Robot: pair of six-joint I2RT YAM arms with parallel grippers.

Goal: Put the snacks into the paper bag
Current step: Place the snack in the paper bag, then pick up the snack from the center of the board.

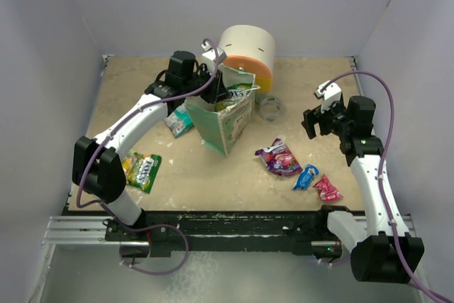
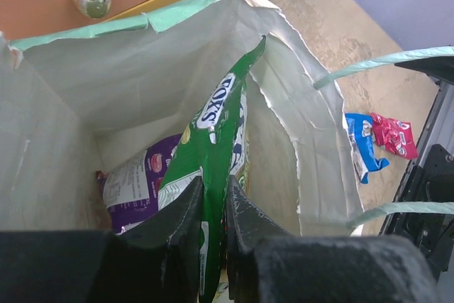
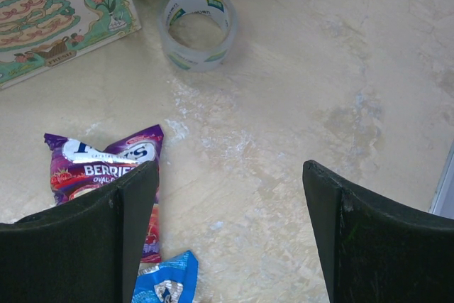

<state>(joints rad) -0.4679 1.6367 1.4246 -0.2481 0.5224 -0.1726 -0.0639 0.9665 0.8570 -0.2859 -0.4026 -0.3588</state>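
The mint-green paper bag (image 1: pixel 228 122) stands open at mid-table. My left gripper (image 1: pixel 218 79) hangs over its mouth. In the left wrist view that gripper (image 2: pixel 215 200) is shut on a green snack packet (image 2: pixel 213 147), which hangs down inside the bag's white wall (image 2: pixel 106 83). A purple packet (image 2: pixel 138 182) lies at the bottom of the bag. My right gripper (image 1: pixel 317 115) is open over bare table, with nothing between the jaws (image 3: pixel 230 182). On the table lie a purple packet (image 1: pixel 279 157), a blue one (image 1: pixel 306 176), a pink-red one (image 1: pixel 327 188), a yellow-green one (image 1: pixel 142 170) and a teal one (image 1: pixel 177 120).
A round cream-and-orange drawer unit (image 1: pixel 248 51) stands right behind the bag. A clear tape ring (image 1: pixel 271 107) lies to the bag's right, also in the right wrist view (image 3: pixel 197 28). White walls enclose the table on three sides.
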